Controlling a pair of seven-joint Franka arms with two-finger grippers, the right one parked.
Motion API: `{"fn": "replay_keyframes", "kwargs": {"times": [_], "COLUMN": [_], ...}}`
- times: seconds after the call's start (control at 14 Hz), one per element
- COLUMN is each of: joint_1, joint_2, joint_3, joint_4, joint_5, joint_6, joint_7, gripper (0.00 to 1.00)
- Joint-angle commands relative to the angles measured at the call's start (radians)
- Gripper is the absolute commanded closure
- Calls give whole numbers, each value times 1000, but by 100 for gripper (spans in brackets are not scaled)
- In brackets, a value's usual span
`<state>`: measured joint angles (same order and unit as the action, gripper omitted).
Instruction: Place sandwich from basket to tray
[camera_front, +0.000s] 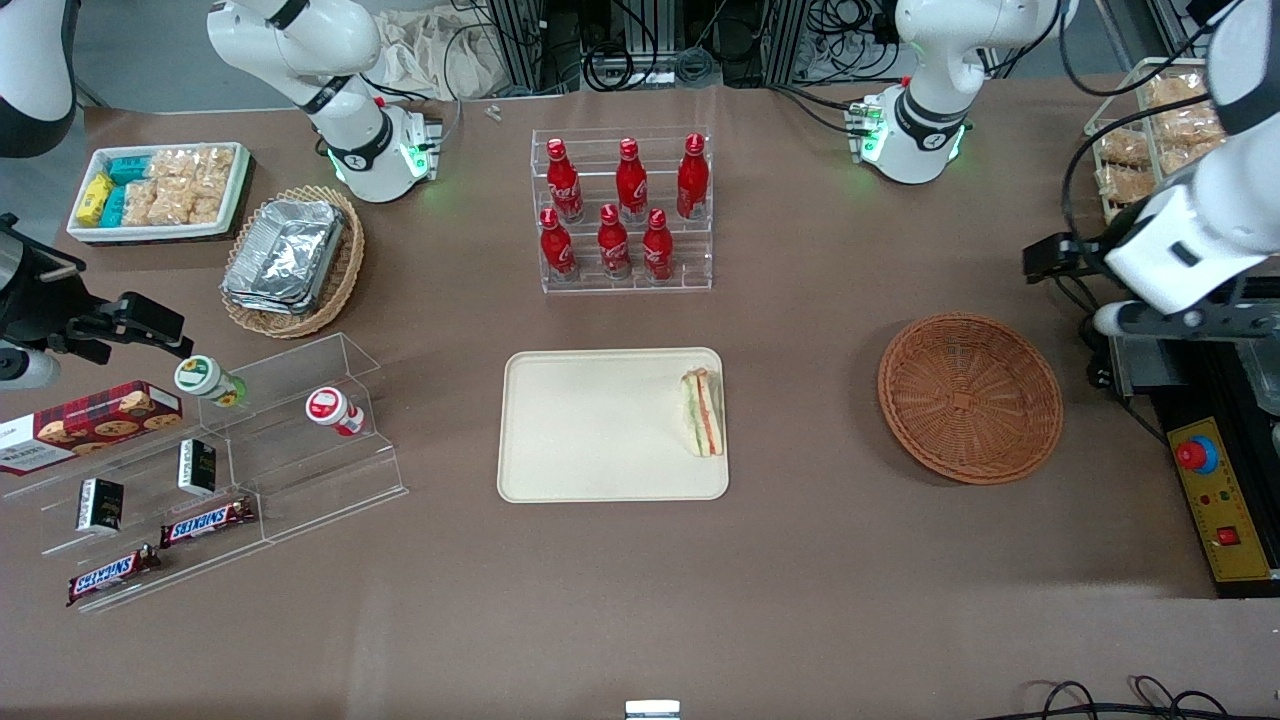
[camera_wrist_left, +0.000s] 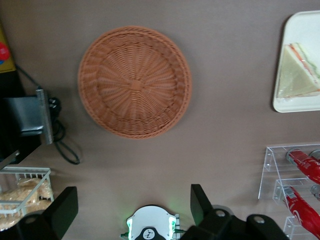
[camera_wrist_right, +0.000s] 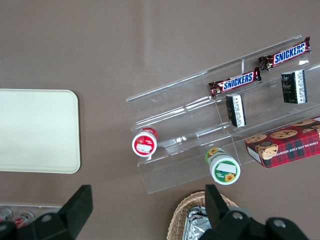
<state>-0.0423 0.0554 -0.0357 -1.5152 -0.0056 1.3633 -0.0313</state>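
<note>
The sandwich (camera_front: 702, 412) lies on the cream tray (camera_front: 590, 425), at the tray's edge nearest the basket, and also shows in the left wrist view (camera_wrist_left: 297, 72). The round reddish-brown wicker basket (camera_front: 970, 397) is empty and sits beside the tray toward the working arm's end; the left wrist view shows it too (camera_wrist_left: 135, 82). My left gripper (camera_front: 1042, 262) hangs high above the table, a little farther from the front camera than the basket and off its rim. Its fingers (camera_wrist_left: 202, 202) are wide apart and hold nothing. The tray also shows in the left wrist view (camera_wrist_left: 295, 104) and the right wrist view (camera_wrist_right: 35, 130).
A clear rack of red cola bottles (camera_front: 625, 210) stands farther from the front camera than the tray. A tan oval basket of foil trays (camera_front: 292, 260), a white snack bin (camera_front: 160, 190) and a clear snack shelf (camera_front: 200, 470) lie toward the parked arm's end. A yellow control box (camera_front: 1215, 500) lies near the basket.
</note>
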Motion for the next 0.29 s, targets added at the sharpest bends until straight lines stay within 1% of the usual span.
{"fn": "replay_keyframes", "kwargs": {"times": [0.0,0.21], "joint_1": [-39,-42], "joint_2": [-66,-60], "joint_3": [69,62], "joint_4": [-57,-49], "joint_5": [-27,-7], "joint_6": [5,4], "joint_7": [27,14], "gripper": [0,0]}}
